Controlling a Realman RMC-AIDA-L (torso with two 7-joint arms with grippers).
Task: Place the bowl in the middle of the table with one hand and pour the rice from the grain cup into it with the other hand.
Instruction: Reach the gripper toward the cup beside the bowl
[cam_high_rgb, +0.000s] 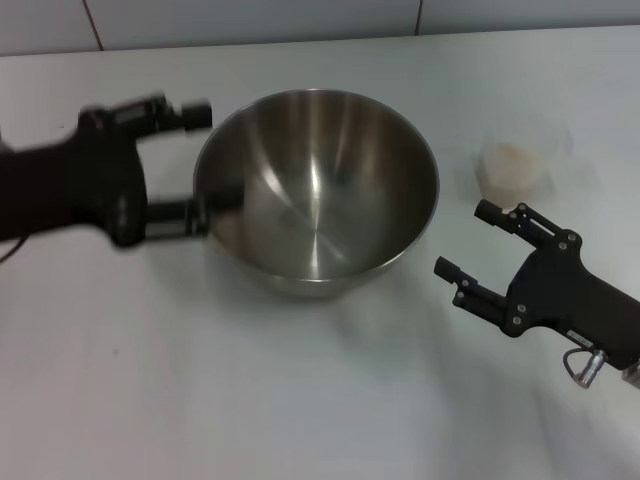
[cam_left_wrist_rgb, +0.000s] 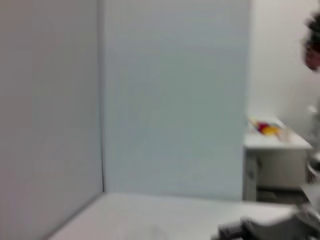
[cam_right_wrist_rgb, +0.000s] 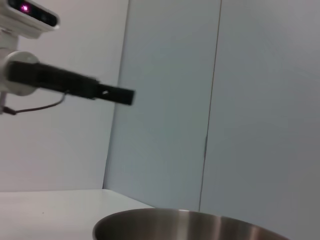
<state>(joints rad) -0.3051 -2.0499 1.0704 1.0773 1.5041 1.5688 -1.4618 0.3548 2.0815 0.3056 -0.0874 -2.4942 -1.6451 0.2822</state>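
1. The worktop is the biggest thing here, plain white, and everything we care about sits on its far half.

2. The steel bowl is upright and empty, roughly mid-worktop and a bit toward the far edge. We'd call the placing step about done, so we shouldn't nudge it while backing off. The right wrist view only catches its rim low in the frame.

3. Our left hand is just beside the bowl on its left. Its fingers are spread wide, one toward the far side, the other nearer us, both well above the rim. It's holding nothing as far as we can see. Best to keep it high so a fingertip doesn't drag the bowl.

4. Our right hand hovers right of the bowl, fingers apart and empty, on the near side of the cup. It still has to reach the cup.

5. The grain cup is clear and easy to miss, standing well right of the bowl.

6. The rice is a pale heap inside it. Tips from us: grip the cup wall gently since thin plastic probably flexes, lift level, carry it over the bowl's middle, then tip slowly so grains don't bounce out.
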